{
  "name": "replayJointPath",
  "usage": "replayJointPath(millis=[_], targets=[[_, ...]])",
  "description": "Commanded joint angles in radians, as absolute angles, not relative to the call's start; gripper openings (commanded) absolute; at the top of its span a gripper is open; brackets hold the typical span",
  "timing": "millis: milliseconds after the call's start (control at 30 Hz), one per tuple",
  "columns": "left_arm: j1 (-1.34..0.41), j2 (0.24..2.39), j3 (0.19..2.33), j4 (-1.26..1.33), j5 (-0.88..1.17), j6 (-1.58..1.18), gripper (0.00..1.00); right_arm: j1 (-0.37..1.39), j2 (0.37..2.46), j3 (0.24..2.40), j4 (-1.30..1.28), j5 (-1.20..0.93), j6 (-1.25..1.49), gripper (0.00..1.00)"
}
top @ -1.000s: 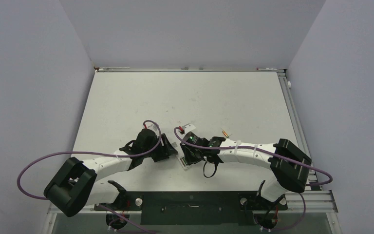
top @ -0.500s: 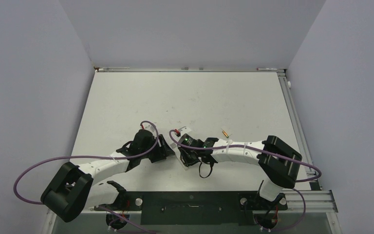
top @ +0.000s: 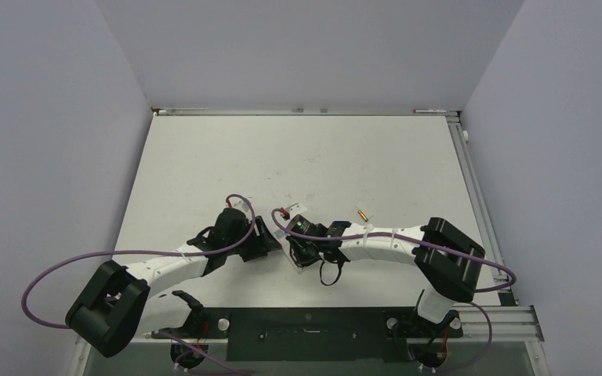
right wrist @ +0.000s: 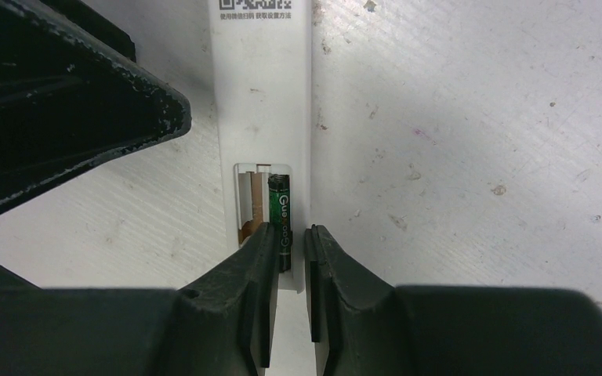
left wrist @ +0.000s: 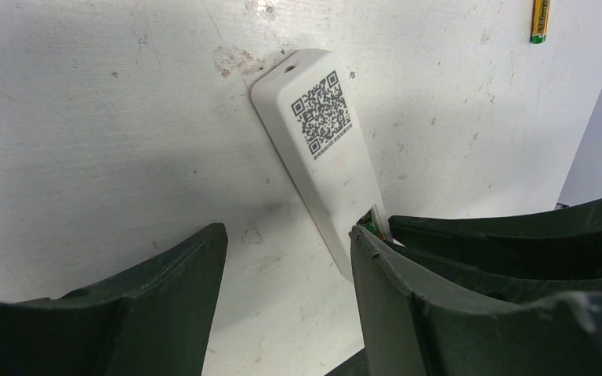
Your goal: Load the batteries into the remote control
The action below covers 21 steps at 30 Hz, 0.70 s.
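Lying label side up on the white counter [top: 204, 157], the remote control [left wrist: 321, 149] shows its QR-code label [left wrist: 323, 115] and, at its near end, an open battery bay [right wrist: 265, 205]. The right gripper [right wrist: 290, 235] has its jaws drawn almost together, pinching the blackish battery [right wrist: 280, 211], which sits lengthwise in the right-hand slot of that bay. The slot beside it shows a copper-coloured contact. The left gripper [left wrist: 282, 266] has its jaws spread wide and grips nothing. One finger [left wrist: 407, 313] sits at the remote's long edge close to the bay, while the other stands well apart from it over bare counter. The copper-gold battery [left wrist: 541, 19] lies loose on the counter, well apart from the remote and both grippers. In the top view it rests just beyond the right arm [top: 384, 243].
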State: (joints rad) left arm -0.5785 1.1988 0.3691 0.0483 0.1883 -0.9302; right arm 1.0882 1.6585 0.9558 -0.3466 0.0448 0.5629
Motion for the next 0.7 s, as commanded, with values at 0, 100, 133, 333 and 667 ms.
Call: replayJointPath(millis=[0,100,133,333,667], targets=[[-0.571,1.201,0.376,0.050,0.202,-0.911,0.56,1.105,1.694,0.970,-0.313,0.019,0.578,0.12],[-0.571,1.204,0.378,0.052,0.203,-0.911,0.56,1.109,1.698,0.968,-0.314,0.024,0.579,0.09],[-0.571,1.203,0.379,0.051,0.204,-0.911,0.56,1.110,1.699,0.968,-0.314,0.024,0.580,0.09],[-0.571,1.205,0.383,0.049,0.213,-0.910,0.56,1.118,1.699,0.971,-0.313,0.023,0.584,0.09],[-0.560,1.218,0.406,0.032,0.220,-0.884,0.57,1.157,1.685,0.985,-0.311,0.044,0.619,0.32]])
